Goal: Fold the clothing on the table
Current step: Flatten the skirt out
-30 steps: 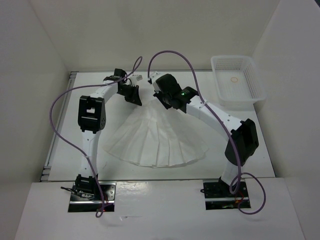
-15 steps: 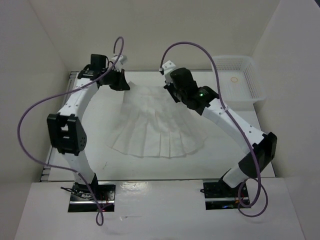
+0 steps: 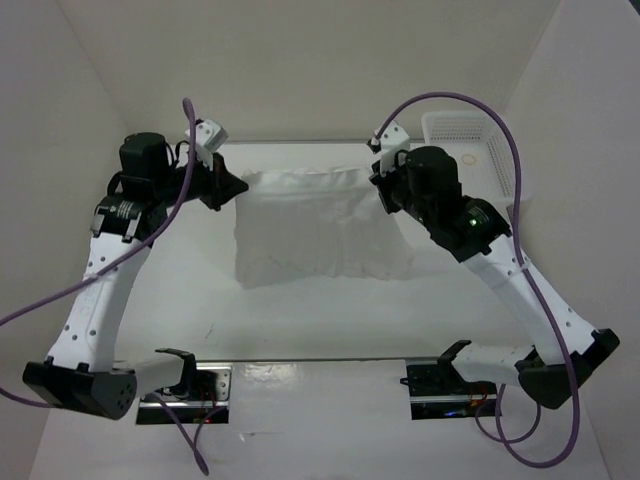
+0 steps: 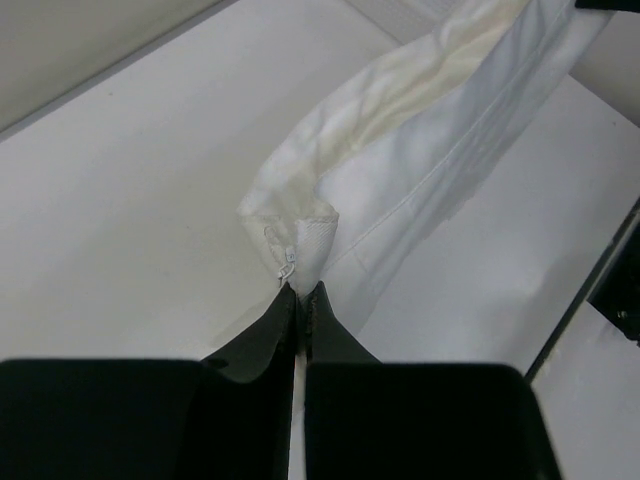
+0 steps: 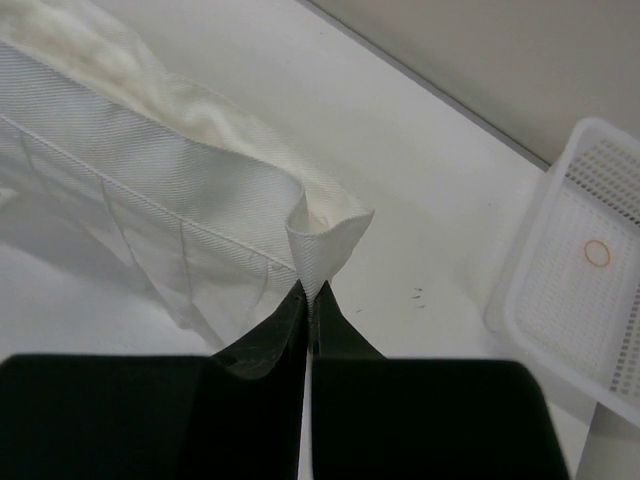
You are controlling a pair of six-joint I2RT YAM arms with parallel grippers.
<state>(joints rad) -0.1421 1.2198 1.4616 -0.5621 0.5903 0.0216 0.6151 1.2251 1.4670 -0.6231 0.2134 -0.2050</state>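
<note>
Over table (image 3: 180, 300), 1 skirt (image 3: 320, 225), L claw (image 4: 300, 292) + R claw (image 5: 310, 290) each clamped on skirt corner, 1 basket (image 5: 560, 290)

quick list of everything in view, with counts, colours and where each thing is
pleated skirt: one, white, mid-table, held up by its waistband corners
table: one, white, under everything
basket: one, white perforated plastic, far right corner
ring: one, small, orange, inside the basket
cables: two, purple, looping off the arms
arms: two, white and black, either side of the skirt
left gripper: one, black, shut on the skirt's left corner
right gripper: one, black, shut on the right corner
</note>
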